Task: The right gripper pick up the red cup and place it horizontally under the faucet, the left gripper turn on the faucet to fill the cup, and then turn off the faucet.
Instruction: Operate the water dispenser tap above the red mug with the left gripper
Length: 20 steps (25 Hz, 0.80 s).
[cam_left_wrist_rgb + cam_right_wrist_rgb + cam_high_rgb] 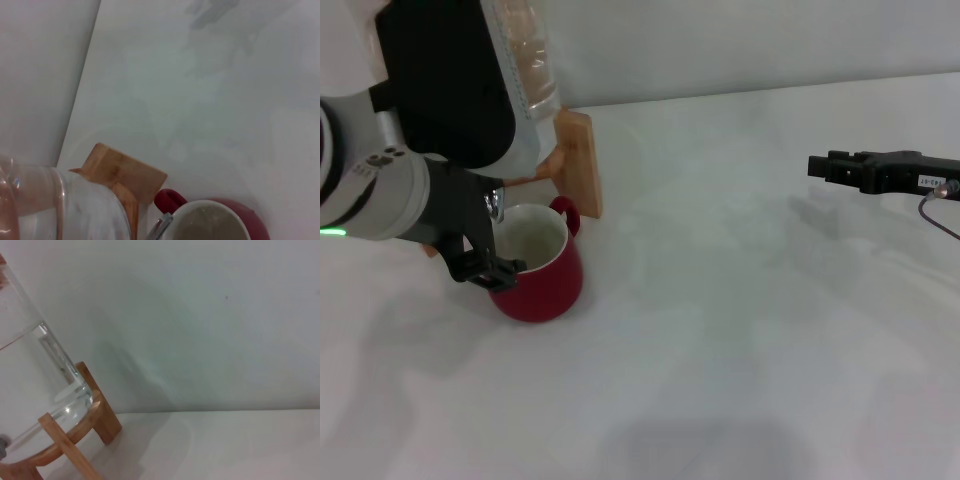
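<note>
The red cup (542, 282) stands upright on the white table, right under the faucet (496, 206), its handle toward the wooden stand. In the left wrist view the red cup (252, 220) shows its cream inside, and the chrome faucet (161, 226) pokes in over its rim. My left gripper (490, 232) is at the faucet, over the cup's near rim, open, with one black finger (485, 266) lying across the rim. Far off to the right, my right gripper (817, 166) hangs above the table, holding nothing.
The clear water jar (525, 70) rests on a wooden stand (582, 160) behind the cup, close to the back wall. The jar (35, 375) and the stand (75, 445) also fill one side of the right wrist view. Bare white table (740, 330) lies between the two arms.
</note>
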Motion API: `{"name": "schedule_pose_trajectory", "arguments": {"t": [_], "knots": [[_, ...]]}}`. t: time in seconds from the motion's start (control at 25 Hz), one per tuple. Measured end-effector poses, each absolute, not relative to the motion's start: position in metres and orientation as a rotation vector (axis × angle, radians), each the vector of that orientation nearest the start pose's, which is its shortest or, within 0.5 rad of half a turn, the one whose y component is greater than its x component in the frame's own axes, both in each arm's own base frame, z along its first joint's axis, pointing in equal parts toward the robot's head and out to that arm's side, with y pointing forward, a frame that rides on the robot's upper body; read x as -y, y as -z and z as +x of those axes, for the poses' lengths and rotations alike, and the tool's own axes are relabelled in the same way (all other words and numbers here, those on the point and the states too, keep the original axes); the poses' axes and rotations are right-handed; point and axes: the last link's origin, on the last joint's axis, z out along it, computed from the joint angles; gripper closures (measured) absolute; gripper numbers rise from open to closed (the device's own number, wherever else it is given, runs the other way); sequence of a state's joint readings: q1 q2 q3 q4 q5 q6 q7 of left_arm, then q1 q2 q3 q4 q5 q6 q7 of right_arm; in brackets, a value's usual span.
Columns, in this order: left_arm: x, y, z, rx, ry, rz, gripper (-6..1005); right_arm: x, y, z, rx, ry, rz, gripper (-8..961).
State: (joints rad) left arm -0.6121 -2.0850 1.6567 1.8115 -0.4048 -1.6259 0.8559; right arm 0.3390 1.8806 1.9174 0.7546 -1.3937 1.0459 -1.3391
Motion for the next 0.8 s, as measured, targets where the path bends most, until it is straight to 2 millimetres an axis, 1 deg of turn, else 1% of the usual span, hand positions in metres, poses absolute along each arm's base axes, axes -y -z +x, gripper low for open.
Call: {"name": "schedule_pose_trajectory", "arguments": {"t": [0.8], "knots": [[-0.3296,-0.0095,-0.0814,-0.136,-0.624,-2.607,123,-0.3615,-0.0619,0.3087,-1.113,-0.702,-2.195,551]]}}
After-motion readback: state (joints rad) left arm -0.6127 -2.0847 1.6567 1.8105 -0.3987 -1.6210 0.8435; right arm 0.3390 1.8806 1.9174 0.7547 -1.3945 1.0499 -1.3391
